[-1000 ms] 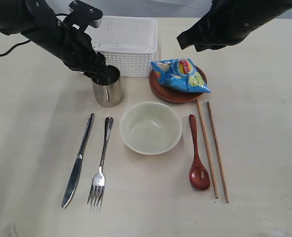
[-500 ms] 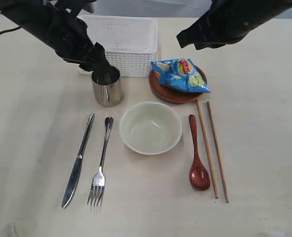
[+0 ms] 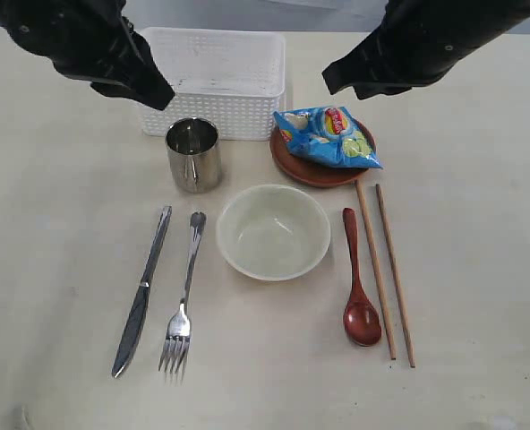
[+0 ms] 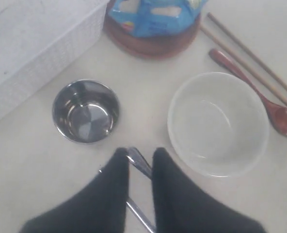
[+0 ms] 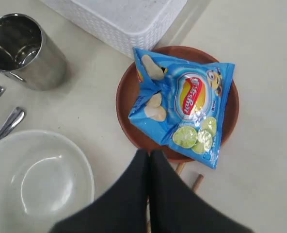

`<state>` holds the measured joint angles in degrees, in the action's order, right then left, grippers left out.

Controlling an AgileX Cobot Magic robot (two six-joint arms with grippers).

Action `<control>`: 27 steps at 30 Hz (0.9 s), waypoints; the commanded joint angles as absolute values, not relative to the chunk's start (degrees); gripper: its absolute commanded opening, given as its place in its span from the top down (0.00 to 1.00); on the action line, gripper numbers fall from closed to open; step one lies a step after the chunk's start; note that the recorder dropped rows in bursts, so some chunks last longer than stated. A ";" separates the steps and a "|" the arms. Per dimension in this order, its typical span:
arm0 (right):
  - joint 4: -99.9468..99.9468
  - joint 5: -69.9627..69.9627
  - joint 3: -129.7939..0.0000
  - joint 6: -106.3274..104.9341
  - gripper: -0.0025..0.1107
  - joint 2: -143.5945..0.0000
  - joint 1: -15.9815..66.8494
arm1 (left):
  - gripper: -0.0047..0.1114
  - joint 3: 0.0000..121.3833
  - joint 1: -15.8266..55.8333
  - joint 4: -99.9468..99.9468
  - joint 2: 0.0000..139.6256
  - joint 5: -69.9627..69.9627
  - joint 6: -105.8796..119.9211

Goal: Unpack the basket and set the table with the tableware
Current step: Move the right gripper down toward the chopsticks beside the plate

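beside the white basket [image 3: 238,118], a shiny steel cup [image 3: 193,157]; left gripper [image 4: 140,156] slightly parted, right gripper [image 5: 150,155] pressed together.

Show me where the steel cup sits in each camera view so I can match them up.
Exterior view: the steel cup stands left of centre, just in front of the white basket.
Left wrist view: the cup is seen from above, between the basket and the cream bowl.
Right wrist view: the cup stands near the basket, with the bowl on its other side.
Shared landmark: the cream bowl, close to the cup in all three.
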<state>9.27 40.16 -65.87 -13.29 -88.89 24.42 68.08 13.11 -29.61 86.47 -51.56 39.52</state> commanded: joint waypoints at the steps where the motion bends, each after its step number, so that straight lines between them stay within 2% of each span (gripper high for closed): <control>1: 9.22 42.49 -65.87 -12.88 0.98 -88.44 24.15 | 0.95 64.25 13.40 -30.39 81.51 -48.69 39.13; 7: 9.22 42.39 -65.87 -11.38 0.98 -88.44 24.15 | 0.96 54.34 13.40 -35.42 77.06 -32.50 33.06; 14: 9.22 42.01 -65.87 -11.40 0.98 -88.44 24.15 | 0.96 47.99 13.40 -35.16 76.89 -32.18 31.20; 27: 9.22 44.17 -65.87 -11.40 0.98 -88.44 24.15 | 0.96 47.55 13.40 -34.67 76.89 -32.44 31.20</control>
<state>9.27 43.23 -65.87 -11.74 -88.89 24.42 47.70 13.11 -34.45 77.38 -33.00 31.54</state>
